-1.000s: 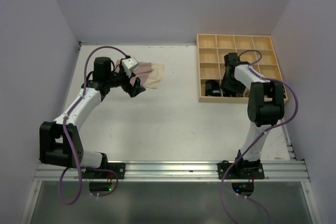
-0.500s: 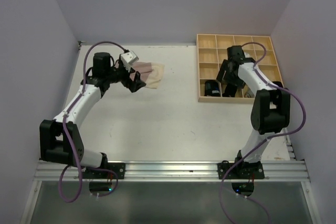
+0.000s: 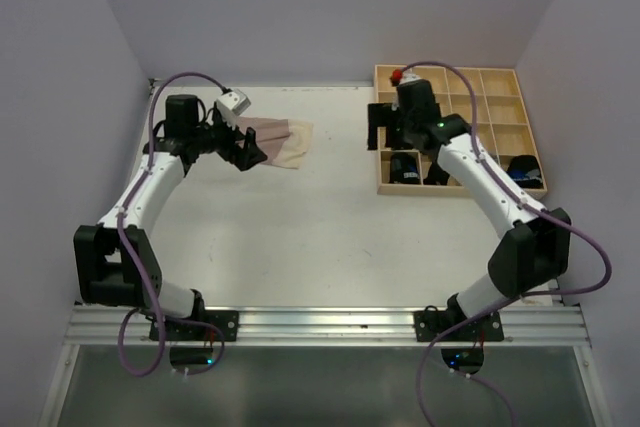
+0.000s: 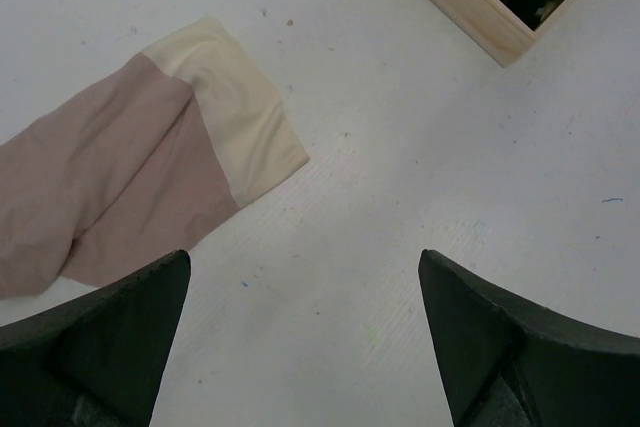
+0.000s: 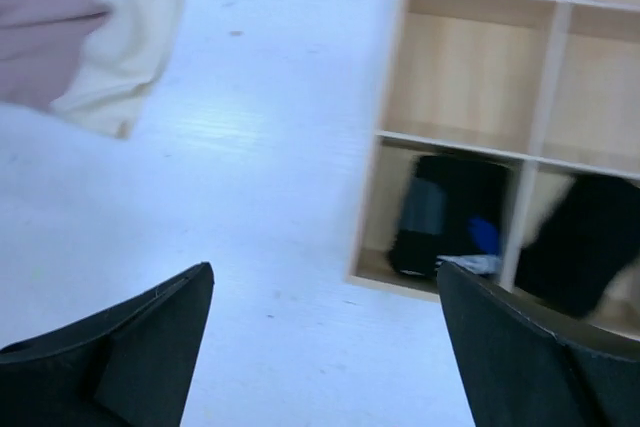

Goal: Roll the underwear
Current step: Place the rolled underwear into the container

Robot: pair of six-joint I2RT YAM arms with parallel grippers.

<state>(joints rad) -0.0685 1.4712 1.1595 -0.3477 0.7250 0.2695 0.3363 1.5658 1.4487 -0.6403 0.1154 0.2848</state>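
Observation:
A pale beige-pink underwear with a cream band lies flat at the far left of the table. It shows in the left wrist view and at the top left of the right wrist view. My left gripper is open and empty, well above the table at the garment's near edge. My right gripper is open and empty, over the left edge of the wooden tray. Rolled black underwear sits in a front compartment.
A second dark roll fills the neighbouring compartment. A dark garment with blue lies at the tray's right front. The tray corner shows in the left wrist view. Walls close the table on three sides.
My right arm has swung left out of the tray's front compartments to its left edge, with the gripper open. My left gripper has shifted slightly left beside the beige-pink underwear.

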